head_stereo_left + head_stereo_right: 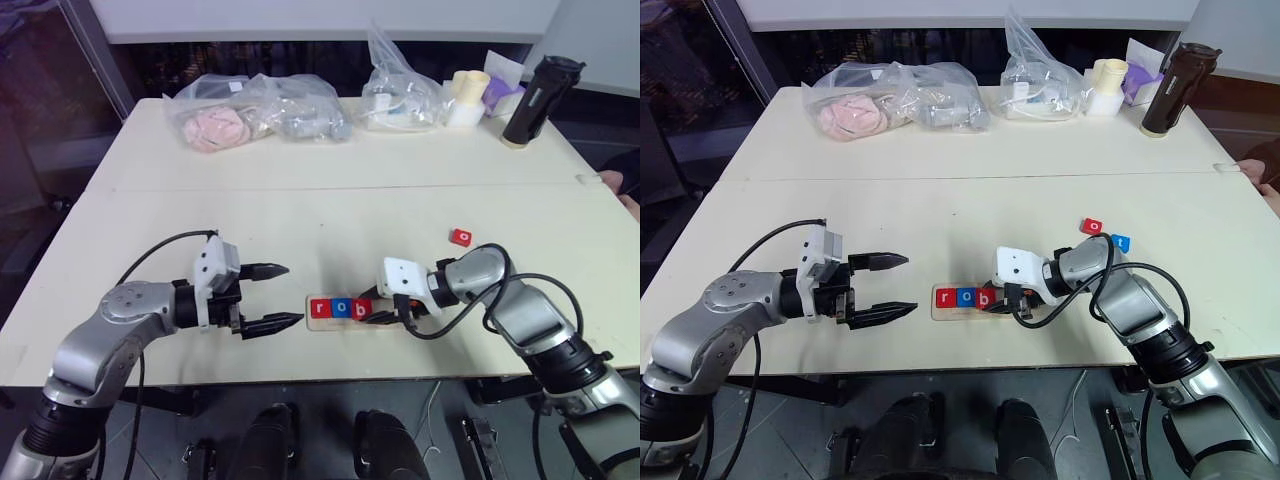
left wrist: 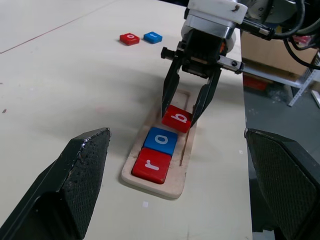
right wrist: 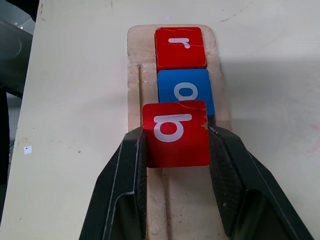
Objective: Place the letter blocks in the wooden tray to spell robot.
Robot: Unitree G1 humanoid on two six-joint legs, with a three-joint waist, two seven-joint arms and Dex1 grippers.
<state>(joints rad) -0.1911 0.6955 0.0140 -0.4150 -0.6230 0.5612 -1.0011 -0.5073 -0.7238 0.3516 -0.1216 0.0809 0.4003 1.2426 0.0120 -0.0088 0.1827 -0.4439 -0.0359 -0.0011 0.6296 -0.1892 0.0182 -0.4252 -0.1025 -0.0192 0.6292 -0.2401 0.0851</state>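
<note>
From my head views, my right gripper (image 1: 385, 318) covers the near end of the wooden tray (image 2: 176, 187), so the tray's full length is hidden there. The blue tile with t (image 1: 1122, 242) shows in the right eye view, while in the left eye view my forearm hides it. The bags' contents at the table's far edge are hard to make out.

My right gripper's fingers (image 3: 122, 185) are clamped on the red b block (image 3: 175, 132), one finger against each side. The block sits tilted, its far edge over the blue o block (image 3: 186, 90), not lying flat in the groove. The red r block (image 3: 180, 46) lies flat at the tray's far end, touching the blue o block.

My left gripper (image 1: 268, 296) hovers beside the tray's r end, jaws wide apart, holding and touching nothing.

A red o block (image 1: 461, 237) lies loose on the table (image 1: 300, 200), well apart from the tray, with the t tile just beside it.
</note>
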